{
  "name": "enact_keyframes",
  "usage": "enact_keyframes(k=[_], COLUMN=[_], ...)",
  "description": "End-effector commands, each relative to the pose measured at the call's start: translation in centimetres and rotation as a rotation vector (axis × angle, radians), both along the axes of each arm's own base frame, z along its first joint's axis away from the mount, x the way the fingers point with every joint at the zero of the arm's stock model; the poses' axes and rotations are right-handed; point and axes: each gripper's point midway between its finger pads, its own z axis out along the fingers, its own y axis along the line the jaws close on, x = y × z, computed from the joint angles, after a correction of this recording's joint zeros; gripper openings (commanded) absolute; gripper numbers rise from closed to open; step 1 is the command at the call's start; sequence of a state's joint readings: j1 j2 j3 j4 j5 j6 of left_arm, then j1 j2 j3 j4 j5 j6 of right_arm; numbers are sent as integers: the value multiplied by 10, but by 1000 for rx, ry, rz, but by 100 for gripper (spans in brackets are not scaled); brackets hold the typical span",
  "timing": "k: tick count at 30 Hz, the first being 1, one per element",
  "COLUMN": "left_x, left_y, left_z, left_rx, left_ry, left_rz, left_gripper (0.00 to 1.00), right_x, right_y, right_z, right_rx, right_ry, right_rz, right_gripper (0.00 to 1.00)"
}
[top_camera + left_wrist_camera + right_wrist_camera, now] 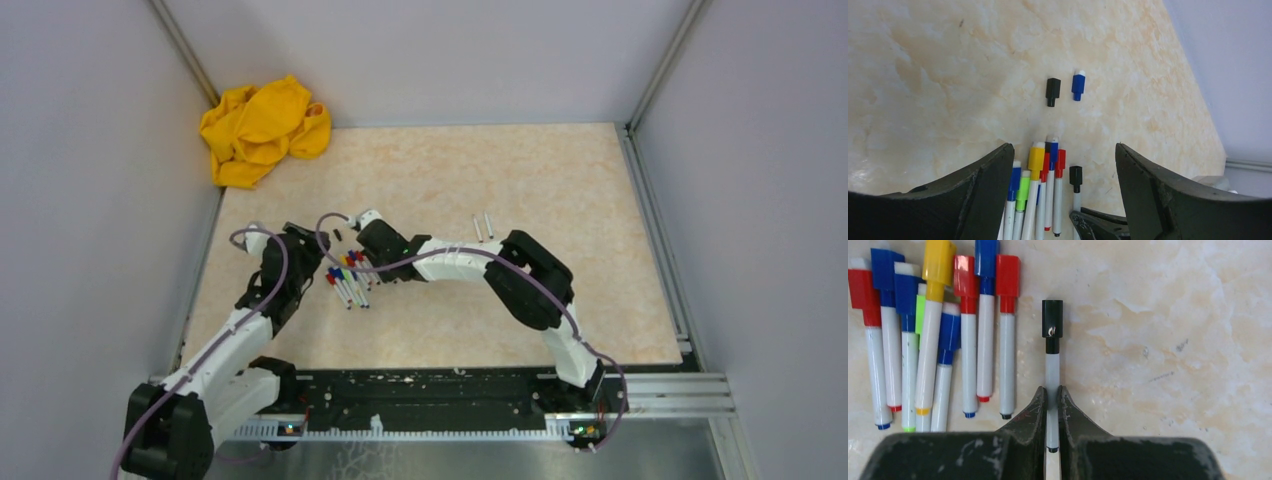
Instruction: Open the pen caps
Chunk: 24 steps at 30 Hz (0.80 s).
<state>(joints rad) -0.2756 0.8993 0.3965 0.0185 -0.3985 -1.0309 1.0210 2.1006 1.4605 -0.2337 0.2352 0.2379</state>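
A bundle of white markers lies on the table, their pen caps [938, 270] red, blue, yellow and green. Just right of the bundle lies one marker [1052, 367] with a black cap [1052, 320] on it. My right gripper [1052, 390] is shut on this marker's barrel, below the cap. My left gripper [1063, 146] hangs open over the capped ends of the bundle [1036, 157] and holds nothing. The black-capped marker [1075, 177] lies between its fingers, and the right fingers [1098, 225] show at the bottom edge. Two loose caps, one black [1052, 91] and one blue [1078, 86], lie farther out.
Two bare marker barrels [483, 226] lie right of the arms' meeting point. A crumpled yellow cloth [262, 130] sits in the far left corner. Grey walls close in the table [520, 180] on three sides.
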Motion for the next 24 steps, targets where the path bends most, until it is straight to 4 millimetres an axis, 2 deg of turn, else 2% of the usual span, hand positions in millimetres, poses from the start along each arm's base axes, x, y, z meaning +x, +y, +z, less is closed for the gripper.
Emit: enact_keyframes(k=[1,7,11,18,24], left_x=[12,23,30,35,42], left_y=[-29,-63,-83,-115,-132], left_z=[11,16,17,11,10], left_rx=[-66,-143,-173,-234,-248], left_ry=[-57,-95,-89,-67,-61], left_rz=[-122,-275,-368,-493,-534], left_gripper=[81,81,80,78,76], right_x=[6,5,4,1,0], right_y=[-5,-7,-7,-5,-3], right_z=[56,87,97,108,114], right_rx=[121,265,319,387,414], right_ry=[-36,-6,9,35,43], right_rz=[-15,8,28,61,81], right_gripper=[0,0,0,0,0])
